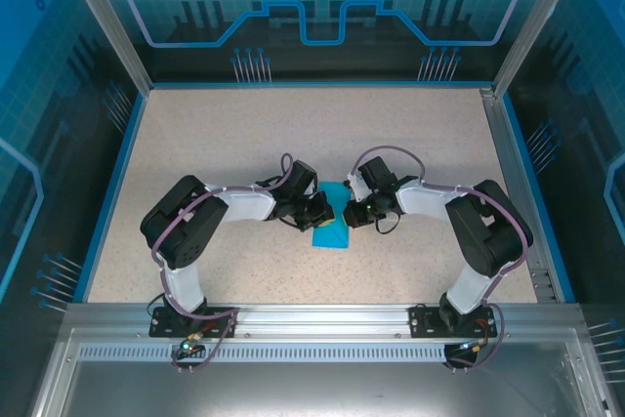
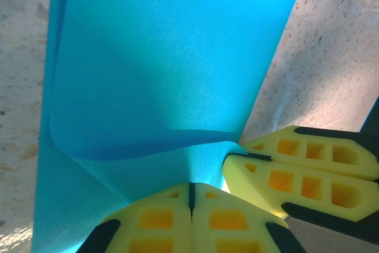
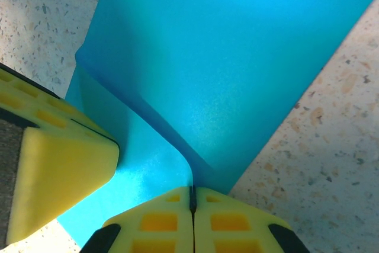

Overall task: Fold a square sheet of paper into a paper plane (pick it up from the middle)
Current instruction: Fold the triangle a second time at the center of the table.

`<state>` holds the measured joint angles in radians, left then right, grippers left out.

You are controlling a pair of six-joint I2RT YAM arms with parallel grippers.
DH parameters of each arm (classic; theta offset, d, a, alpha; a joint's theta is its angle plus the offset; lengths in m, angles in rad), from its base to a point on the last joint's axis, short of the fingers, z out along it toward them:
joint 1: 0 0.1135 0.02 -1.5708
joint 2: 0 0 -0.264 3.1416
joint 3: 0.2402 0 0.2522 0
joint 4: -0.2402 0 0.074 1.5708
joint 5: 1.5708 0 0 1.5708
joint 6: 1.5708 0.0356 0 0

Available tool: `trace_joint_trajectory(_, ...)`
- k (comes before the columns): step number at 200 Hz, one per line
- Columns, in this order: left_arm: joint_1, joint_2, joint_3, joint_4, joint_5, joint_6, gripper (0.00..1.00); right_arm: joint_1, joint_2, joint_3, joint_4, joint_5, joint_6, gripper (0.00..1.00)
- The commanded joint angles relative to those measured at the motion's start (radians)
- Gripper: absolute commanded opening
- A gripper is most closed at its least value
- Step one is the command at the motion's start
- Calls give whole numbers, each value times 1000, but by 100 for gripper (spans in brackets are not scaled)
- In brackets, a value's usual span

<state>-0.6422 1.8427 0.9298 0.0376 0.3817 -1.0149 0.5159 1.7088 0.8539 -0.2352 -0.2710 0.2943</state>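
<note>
Right gripper clamped on, left gripper shut and pressing on the square sheet of paper (image 1: 331, 232), centre of the table (image 1: 244, 134).
Left gripper (image 2: 190, 197) rests on the paper and right gripper (image 3: 192, 198) pinches the sheet's raised, curling edge, seemingly side by side.

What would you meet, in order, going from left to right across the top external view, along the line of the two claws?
The left arm → left claw → blue paper sheet → right claw → right arm.
</note>
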Motion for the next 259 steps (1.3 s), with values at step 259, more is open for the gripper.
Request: trace_joint_trajectory(259, -20, 41, -4, -4, -12, 30, 0, 119, -52, -47, -20, -99, 218, 7)
